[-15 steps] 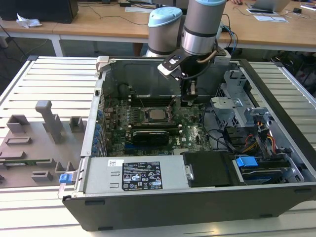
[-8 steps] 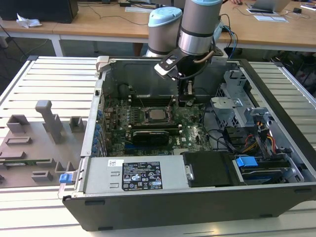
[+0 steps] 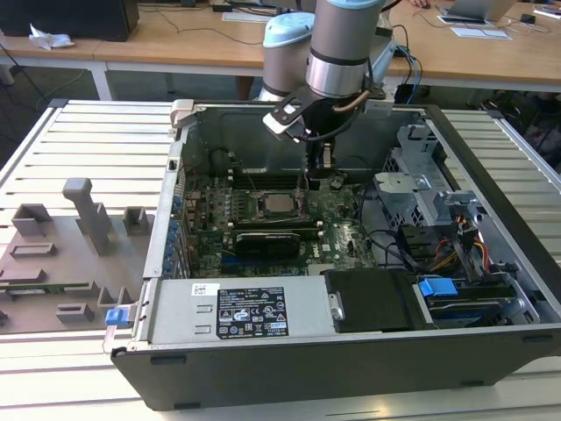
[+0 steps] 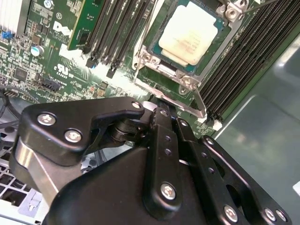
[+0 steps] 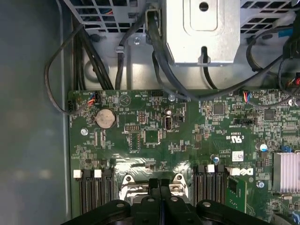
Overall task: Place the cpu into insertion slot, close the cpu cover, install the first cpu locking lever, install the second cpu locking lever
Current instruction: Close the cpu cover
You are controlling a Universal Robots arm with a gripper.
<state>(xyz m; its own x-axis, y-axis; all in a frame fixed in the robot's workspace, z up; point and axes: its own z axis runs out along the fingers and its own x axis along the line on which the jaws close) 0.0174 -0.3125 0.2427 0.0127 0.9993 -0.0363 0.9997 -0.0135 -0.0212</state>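
The cpu (image 3: 279, 205) (image 4: 190, 33), a silvery square chip, lies flat in the insertion slot (image 3: 262, 207) on the green motherboard inside the open case. The cpu cover (image 4: 213, 56) stands open beside the chip as a metal frame. Its raised edge runs along the socket edge nearest my gripper (image 4: 164, 115) (image 5: 161, 185) (image 3: 321, 167). The black fingers (image 4: 161, 140) are shut together, their tips right at the raised cover. I cannot tell whether they touch it. In the exterior view the gripper hangs just to the right of the socket.
Black memory slots (image 4: 243, 61) (image 4: 112, 33) flank the socket. A long black expansion card (image 3: 267, 241) lies in front of it. The power supply (image 3: 237, 311), a metal drive cage (image 3: 412, 189) and cables (image 5: 93, 51) crowd the case. Grey fixtures (image 3: 79, 228) stand on the table.
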